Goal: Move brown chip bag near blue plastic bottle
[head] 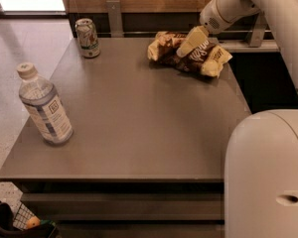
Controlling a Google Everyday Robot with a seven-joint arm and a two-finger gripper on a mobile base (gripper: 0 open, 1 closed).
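Observation:
The brown chip bag (201,53) lies crinkled at the far right of the grey table (139,118), with pale yellow ends and white script. The blue plastic bottle (43,105), clear with a white cap and white-and-blue label, stands near the table's left edge, far from the bag. My gripper (185,48) reaches in from the upper right on a white arm (253,1). Its pale yellow fingers (191,39) hover above the middle of the bag.
A short green-and-white drink can (87,37) stands at the table's far left corner. A large white part of the robot (265,175) fills the lower right. A wood-panelled wall and a metal rail run behind the table. A dark bag lies on the floor at lower left.

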